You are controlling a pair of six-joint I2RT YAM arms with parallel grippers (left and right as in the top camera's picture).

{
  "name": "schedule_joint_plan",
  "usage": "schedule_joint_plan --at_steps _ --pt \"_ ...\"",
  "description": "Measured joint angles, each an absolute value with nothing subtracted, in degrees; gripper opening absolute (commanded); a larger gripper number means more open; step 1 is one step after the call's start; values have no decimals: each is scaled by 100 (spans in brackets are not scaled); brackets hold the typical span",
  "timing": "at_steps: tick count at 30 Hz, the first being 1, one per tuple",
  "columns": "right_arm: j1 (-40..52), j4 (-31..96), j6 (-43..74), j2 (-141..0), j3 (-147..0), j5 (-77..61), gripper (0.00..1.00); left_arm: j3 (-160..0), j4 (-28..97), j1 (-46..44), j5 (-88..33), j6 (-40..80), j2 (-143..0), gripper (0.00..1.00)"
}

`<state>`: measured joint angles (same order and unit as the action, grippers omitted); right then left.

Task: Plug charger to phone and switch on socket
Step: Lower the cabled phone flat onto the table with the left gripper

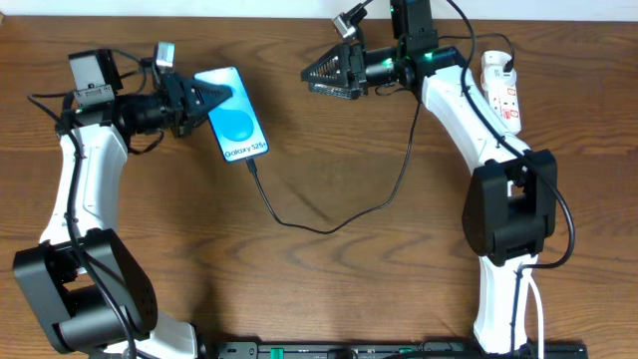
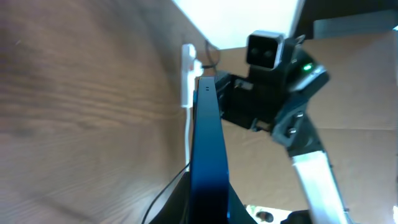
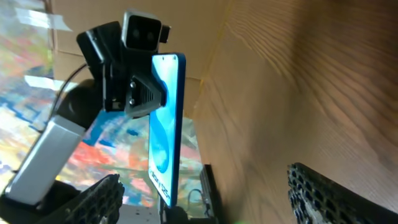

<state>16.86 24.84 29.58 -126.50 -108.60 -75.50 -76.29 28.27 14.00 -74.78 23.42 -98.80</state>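
The phone (image 1: 237, 125) with its blue "Galaxy S25+" screen is held at the left of the table by my left gripper (image 1: 209, 99), which is shut on its upper left edge. In the left wrist view the phone (image 2: 205, 137) stands edge-on between the fingers (image 2: 208, 202). The black charger cable (image 1: 329, 227) meets the phone's lower edge and loops right toward the socket (image 1: 501, 90), a white power strip at the back right. My right gripper (image 1: 334, 72) is open and empty, between phone and socket. The right wrist view shows the phone (image 3: 165, 137) ahead of its fingers (image 3: 211, 199).
The wooden table (image 1: 329, 299) carries the power strip. The strip also shows in the left wrist view (image 2: 186, 74), with its thick white cord trailing from it. The right arm's white link (image 1: 469, 110) reaches over near the strip.
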Motion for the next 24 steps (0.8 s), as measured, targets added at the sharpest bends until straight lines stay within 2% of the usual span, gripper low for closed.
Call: schedule_joint_plan --at_steps 3,8,12,16,24 --pt "1741 3017 2731 -12637 -10879 -7190 88 -7629 3120 1275 -7269 1955 -9920 7" --pt "1809 4657 2001 -12322 -10895 -5955 87 -7627 3238 768 -6840 1573 -10136 7" --pt "1820 5601 1461 -11662 -10895 -4792 82 -7627 3247 338 -6528 1378 -10464 7" --pt "1824 6007 1153 -10899 -10908 -3850 80 -7629 3221 126 -6326 1232 -10847 7" --pt "1824 6517 976 -10224 -10947 -2799 84 -7627 3192 134 -5638 1153 -11264 7"
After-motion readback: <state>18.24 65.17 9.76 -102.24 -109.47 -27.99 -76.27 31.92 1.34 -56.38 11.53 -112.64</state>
